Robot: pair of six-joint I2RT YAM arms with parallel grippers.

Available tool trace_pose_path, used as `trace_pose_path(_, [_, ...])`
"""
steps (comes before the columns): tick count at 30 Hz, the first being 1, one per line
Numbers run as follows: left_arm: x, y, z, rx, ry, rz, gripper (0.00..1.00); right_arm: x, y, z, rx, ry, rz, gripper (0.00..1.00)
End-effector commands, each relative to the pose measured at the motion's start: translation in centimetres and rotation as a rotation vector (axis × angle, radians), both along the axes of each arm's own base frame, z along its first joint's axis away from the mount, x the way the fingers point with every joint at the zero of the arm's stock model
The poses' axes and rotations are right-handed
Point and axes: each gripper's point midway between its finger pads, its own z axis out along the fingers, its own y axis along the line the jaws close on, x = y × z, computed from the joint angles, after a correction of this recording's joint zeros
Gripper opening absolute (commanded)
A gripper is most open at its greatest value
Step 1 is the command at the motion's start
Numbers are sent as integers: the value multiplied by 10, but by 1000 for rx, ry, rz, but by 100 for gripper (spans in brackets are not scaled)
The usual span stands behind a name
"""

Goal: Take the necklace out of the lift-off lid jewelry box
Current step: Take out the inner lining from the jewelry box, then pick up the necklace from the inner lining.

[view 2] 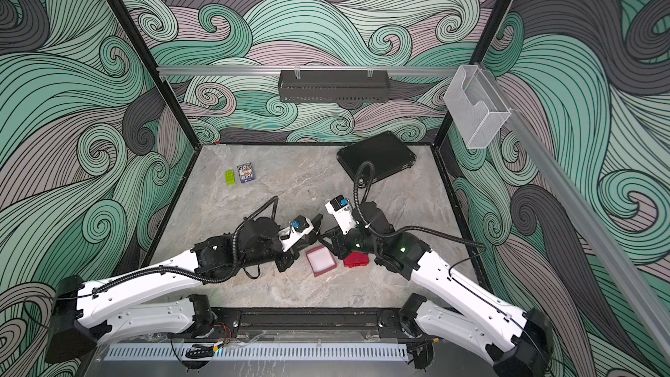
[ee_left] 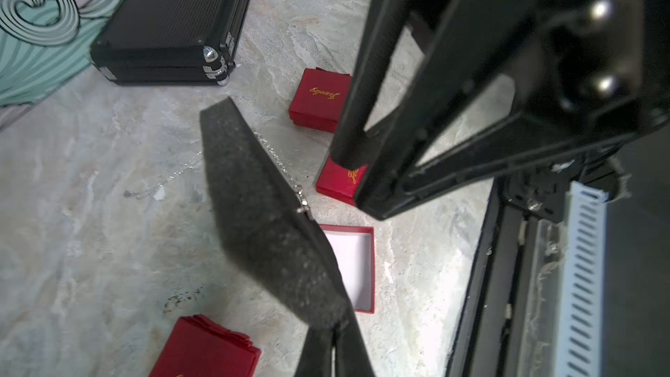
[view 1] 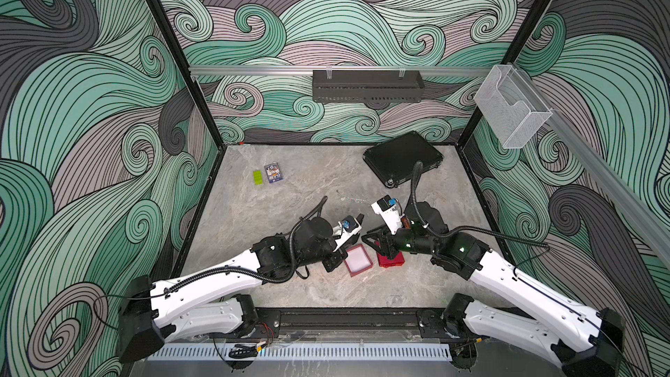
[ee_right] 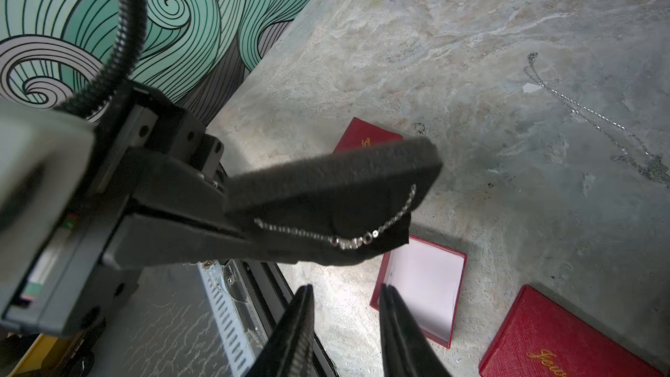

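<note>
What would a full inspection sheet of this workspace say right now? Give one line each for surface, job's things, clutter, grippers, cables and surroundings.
Surface: marbled grey tabletop, nothing amiss seen.
Job's things: open red box base shows only white lining; foam pad held up off the table, necklace draped over it; red lid beside the base.
Clutter: loose chain, black case, green brick, card pack, two more red boxes.
Grippers: left gripper shut on foam pad; right gripper open, empty.
Cables: corrugated hose on each arm, arching above the table.
Surroundings: wave-patterned walls, black rack, clear holder.
</note>
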Motion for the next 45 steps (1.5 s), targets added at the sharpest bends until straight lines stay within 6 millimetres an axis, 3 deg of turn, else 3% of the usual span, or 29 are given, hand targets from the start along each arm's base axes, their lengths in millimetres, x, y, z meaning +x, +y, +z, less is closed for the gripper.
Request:
trace_pose_path(1, [18, 10, 22, 127, -200, 61, 0, -2, 4, 17, 36, -40, 39, 35])
trace_pose_path(7, [19, 9, 45, 134, -314, 71, 0, -4, 4, 28, 78, -85, 50, 36])
trace_pose_path(13, [17, 6, 45, 198, -372, 59, 0, -10, 2, 37, 123, -121, 72, 39])
trace_pose_path(23, [11, -5, 59, 231, -462, 48, 0, -4, 0, 32, 103, -154, 50, 45])
trace_pose_path(32, [0, -12, 68, 198, -461, 6, 0, 1, -7, 45, 163, -236, -7, 43])
trace_pose_path(45, [-7, -18, 71, 183, -457, -20, 0, -8, -7, 54, 225, -266, 30, 39])
